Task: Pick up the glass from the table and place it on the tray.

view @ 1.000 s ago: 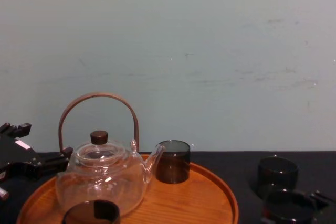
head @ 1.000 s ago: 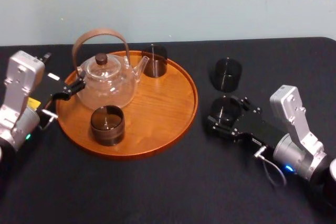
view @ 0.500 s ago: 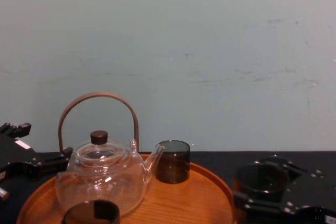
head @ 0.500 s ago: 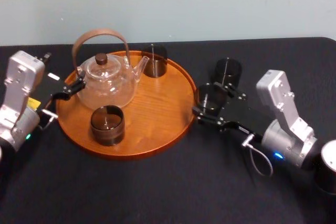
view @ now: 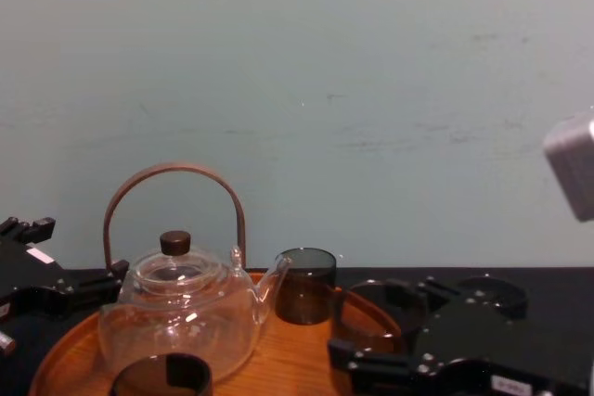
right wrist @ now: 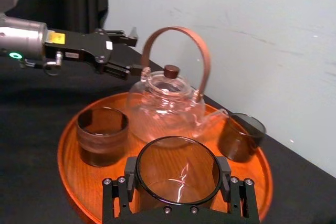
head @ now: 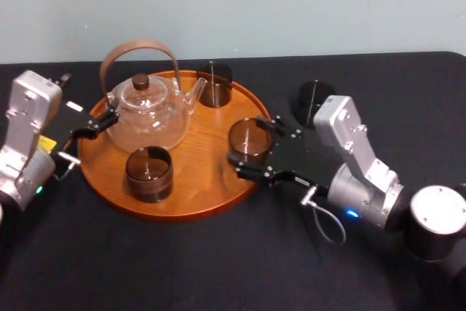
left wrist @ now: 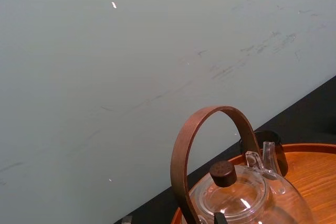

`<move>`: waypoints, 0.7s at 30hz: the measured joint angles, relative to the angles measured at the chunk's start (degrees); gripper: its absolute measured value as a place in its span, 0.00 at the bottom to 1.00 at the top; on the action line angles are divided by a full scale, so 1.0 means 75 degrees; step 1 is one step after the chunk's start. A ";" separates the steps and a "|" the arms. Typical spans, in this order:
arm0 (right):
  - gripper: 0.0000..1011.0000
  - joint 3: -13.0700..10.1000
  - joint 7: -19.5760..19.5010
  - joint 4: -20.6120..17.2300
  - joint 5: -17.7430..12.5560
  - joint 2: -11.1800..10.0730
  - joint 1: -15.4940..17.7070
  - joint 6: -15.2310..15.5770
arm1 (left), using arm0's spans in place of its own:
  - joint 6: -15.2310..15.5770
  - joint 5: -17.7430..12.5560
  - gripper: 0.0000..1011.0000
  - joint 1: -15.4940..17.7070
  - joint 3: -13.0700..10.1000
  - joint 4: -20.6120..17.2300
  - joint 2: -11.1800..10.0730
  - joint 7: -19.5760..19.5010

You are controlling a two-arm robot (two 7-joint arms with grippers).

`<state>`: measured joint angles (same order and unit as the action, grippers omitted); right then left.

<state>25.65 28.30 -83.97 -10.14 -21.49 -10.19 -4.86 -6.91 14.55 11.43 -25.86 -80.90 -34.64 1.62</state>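
My right claw [head: 251, 147] has the smoked glass [head: 246, 135] clamped round its sides, jaws closed on it. It's over the right side of the wooden tray [head: 211, 191], just inside the rim. I can't tell from here whether the base is actually down on the wood or hanging a bit above it.

That's my main worry. If I let go while it's in the air, it drops and could tip or roll into the glass teapot [head: 149, 111]. The claw also sits right by the rim, so going lower could catch the tray and shove everything on it. Backing out, the arm passes close to the spare glass [head: 313, 98] out on the black worktop [head: 218, 267], which would be easy to clip.

The left claw [head: 102, 123] is parked at the tray's left edge beside the teapot, jaws apart and empty.
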 joint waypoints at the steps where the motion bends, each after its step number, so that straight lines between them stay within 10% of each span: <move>1: 0.91 0.0023 0.0004 0.0008 0.0001 0.0015 -0.0013 0.0000 | 0.0000 0.0000 1.00 0.0000 0.0000 0.0000 0.0000 0.0000; 21: 0.91 0.0581 0.0084 0.0560 0.0057 0.0442 -0.0380 -0.0289 | 0.0000 0.0000 1.00 0.0000 0.0000 0.0000 0.0000 0.0000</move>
<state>30.02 28.93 -79.78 -9.71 -18.17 -13.04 -7.03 -6.91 14.55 11.43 -25.86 -80.90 -34.64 1.62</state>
